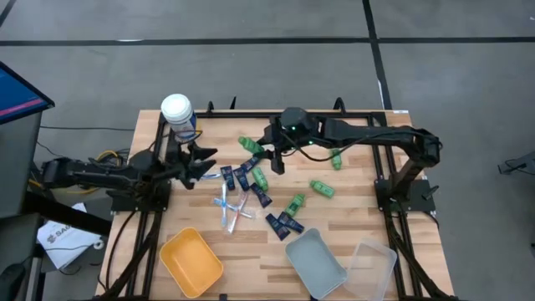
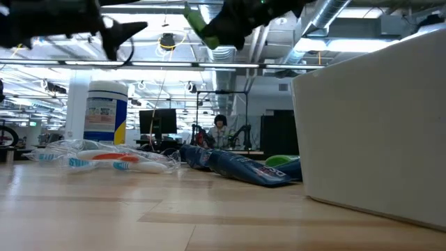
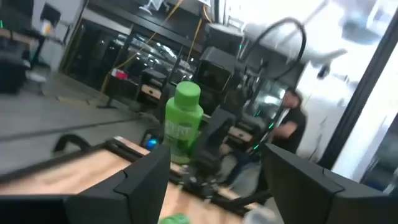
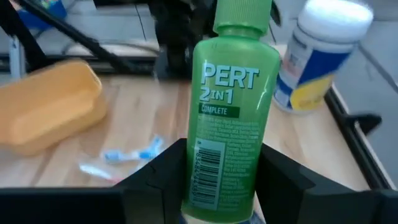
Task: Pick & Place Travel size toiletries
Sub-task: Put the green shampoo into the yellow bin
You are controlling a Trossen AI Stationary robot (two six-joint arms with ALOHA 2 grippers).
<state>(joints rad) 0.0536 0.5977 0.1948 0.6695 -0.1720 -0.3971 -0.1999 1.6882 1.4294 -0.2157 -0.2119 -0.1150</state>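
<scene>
Landmark: white-lidded canister (image 1: 177,112) at the table's back left corner, blue and yellow label.

Left gripper (image 1: 203,164) just in front of the canister, raised off the table, fingers spread wide, nothing between them. Left wrist view looks across at the green bottle held by the other arm.

Yellow tray (image 1: 191,262) well in front of the canister, near the table's front edge. Lying open side up.

Toothbrushes (image 1: 231,209) in clear wrappers, crossed in a loose heap, front-right of the canister, between it and the grey tray. Low view shows them lying flat (image 2: 104,160) before the canister.

Navy flat tubes (image 1: 243,177) right of the canister, scattered beside the left fingertips; more of them (image 1: 284,224) farther front-right, beside the grey tray.

Right gripper (image 1: 266,153) right of the canister, lifted clear of the table, fingers closed on a green Pert bottle (image 4: 230,118). Cap points away from the wrist. Same bottle seen high in the low view (image 2: 206,31).

Other green bottles (image 1: 322,188) lying loose on the wood farther right of the canister; one (image 1: 294,204) among the navy tubes.

Grey tray (image 1: 317,262) and clear tray (image 1: 373,266) far front-right of the canister, side by side, touching or nearly so. In the low view one tray's wall blocks the right half of the table.
</scene>
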